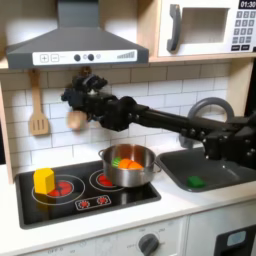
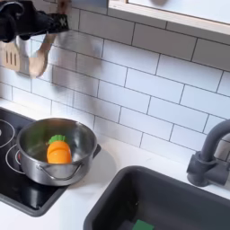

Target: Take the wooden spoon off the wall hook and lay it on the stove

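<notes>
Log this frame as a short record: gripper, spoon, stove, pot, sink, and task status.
gripper: gripper up at the tiled wall, at the wooden spoon; open or shut cannot be told
spoon: against the wall beside the slotted spatula, bowl down, not on the stove
stove: stove holds a yellow block on one burner and the pot on the other
pot: steel pot with an orange carrot inside
sink: sink holds a green item
status: spoon not yet laid on the stove

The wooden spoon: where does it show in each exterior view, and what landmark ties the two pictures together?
First exterior view: wooden spoon at left-centre, against the tiles, at the gripper.
Second exterior view: wooden spoon at upper left, below the gripper.
Shared landmark: the steel pot on the stove.
</notes>
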